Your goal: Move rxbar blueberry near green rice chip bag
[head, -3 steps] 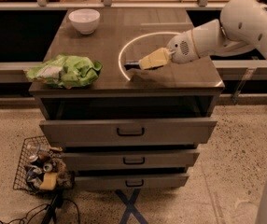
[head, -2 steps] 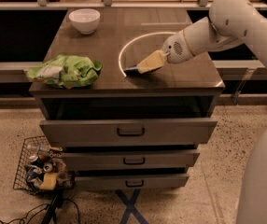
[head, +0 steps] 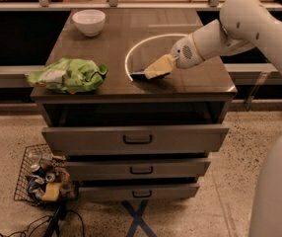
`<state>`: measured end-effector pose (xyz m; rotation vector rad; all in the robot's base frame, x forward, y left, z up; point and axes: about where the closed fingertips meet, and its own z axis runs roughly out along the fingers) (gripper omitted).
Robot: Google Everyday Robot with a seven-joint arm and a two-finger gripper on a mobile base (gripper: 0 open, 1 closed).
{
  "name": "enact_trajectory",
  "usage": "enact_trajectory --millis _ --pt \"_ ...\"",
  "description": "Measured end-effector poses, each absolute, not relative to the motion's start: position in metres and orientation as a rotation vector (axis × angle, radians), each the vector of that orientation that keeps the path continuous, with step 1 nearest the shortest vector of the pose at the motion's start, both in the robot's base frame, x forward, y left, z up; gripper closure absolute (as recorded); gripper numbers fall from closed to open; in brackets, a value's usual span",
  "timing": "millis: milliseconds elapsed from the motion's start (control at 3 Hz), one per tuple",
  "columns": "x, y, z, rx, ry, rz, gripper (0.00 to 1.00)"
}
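The rxbar blueberry [head: 137,74], a small dark flat bar, lies low over the tabletop at the left edge of a white ring mark. My gripper [head: 148,74] reaches in from the right on a white arm, and its yellowish fingers [head: 158,66] are opening at the bar's right end, with the dark left end sticking out. The green rice chip bag [head: 69,74], crumpled and bright green with a pale patch, lies at the table's front left corner, well to the left of the bar and the gripper.
A white bowl [head: 88,21] stands at the back left of the brown tabletop [head: 180,85]. Drawers are below the top. A wire basket [head: 42,179] of cans and cables sits on the floor at the lower left. My white body fills the right edge.
The gripper and the bar have come down slightly together. The arm's upper part has swung into a different pose.
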<state>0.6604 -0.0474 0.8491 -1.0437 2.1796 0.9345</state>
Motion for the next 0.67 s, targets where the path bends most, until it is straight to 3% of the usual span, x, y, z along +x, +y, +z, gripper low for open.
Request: enact_trajectory --millis 667 --pt "0.6602 -0.0421 0.846 -1.052 2.181 0.943 0.05"
